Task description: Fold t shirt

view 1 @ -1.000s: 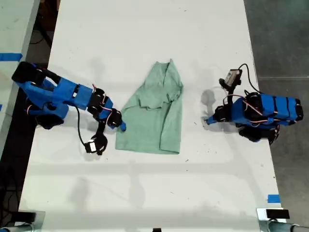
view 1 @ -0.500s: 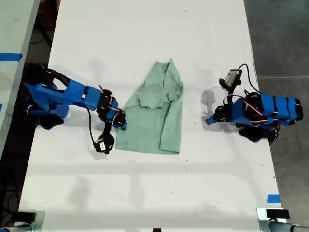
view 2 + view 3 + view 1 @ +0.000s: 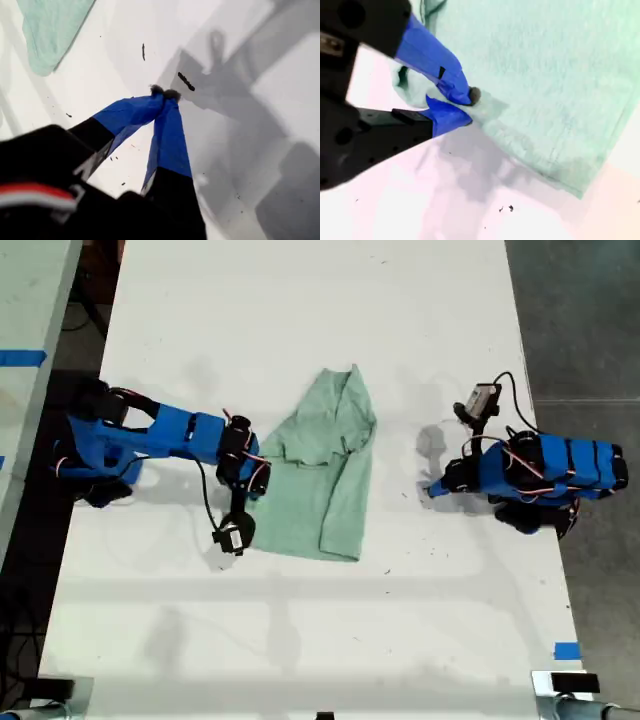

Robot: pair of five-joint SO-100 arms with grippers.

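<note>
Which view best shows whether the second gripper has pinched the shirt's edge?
The second wrist view: my second gripper is shut on the t shirt at its edge. The exterior view shows the whole shirt but hides the pinch; the first wrist view catches only a corner.

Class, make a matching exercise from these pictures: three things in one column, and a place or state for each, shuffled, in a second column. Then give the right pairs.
Things:
1. my first gripper
2. my second gripper
3. the t shirt

Places or states:
A. lies wrinkled mid-table
B. shut on a shirt edge
C. shut on nothing, over the bare table

Pairs: 1-C, 2-B, 3-A
</note>
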